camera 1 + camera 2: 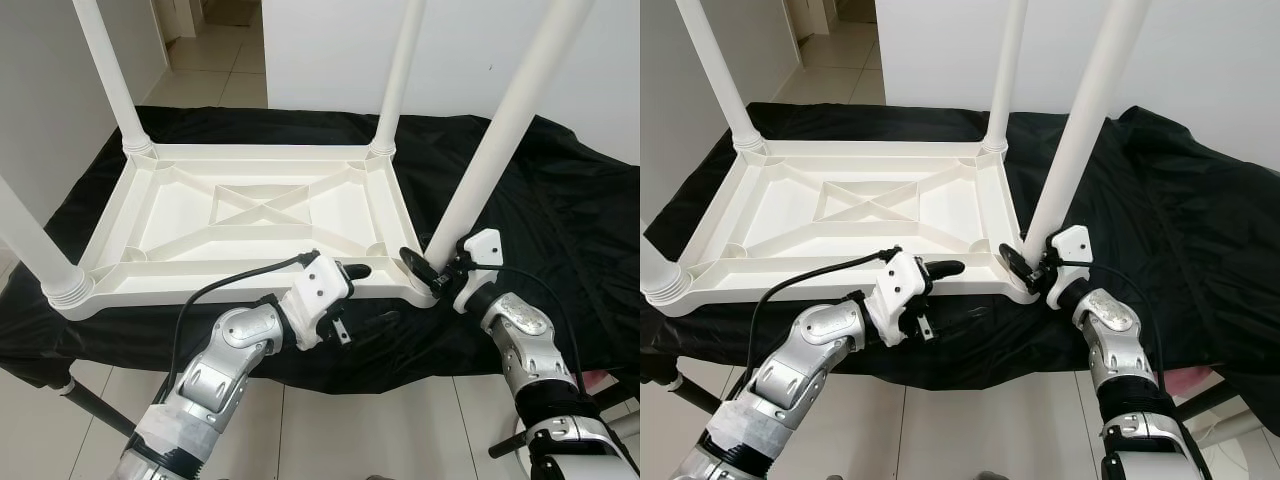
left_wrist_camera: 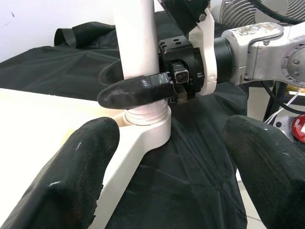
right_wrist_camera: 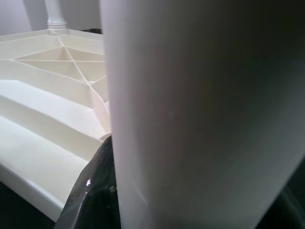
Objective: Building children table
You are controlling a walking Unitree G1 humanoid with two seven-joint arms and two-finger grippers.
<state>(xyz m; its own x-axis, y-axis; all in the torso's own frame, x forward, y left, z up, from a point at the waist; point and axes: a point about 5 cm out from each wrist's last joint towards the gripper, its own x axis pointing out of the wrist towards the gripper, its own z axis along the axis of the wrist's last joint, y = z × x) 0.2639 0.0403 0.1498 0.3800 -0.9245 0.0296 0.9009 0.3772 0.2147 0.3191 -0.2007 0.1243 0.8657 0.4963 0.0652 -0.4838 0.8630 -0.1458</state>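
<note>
White-walled room, tiled floor (image 1: 330,420), worktop covered by a black cloth (image 1: 560,200). Right pincer (image 1: 432,268) clamped around the base of the near-right leg (image 1: 500,140), fingers either side of it where it enters the corner socket; wrist view has the leg right up against the lens. Left pincer (image 1: 372,295) spread wide, holding nothing, just beside that same corner: upper finger over the near rim of the table top, lower finger over the cloth below the rim. Upside-down white children table (image 1: 250,215) sits on the cloth toward the worktop's left and near edges, ribbed underside up. All four legs seated in their corner sockets, pointing up.
</note>
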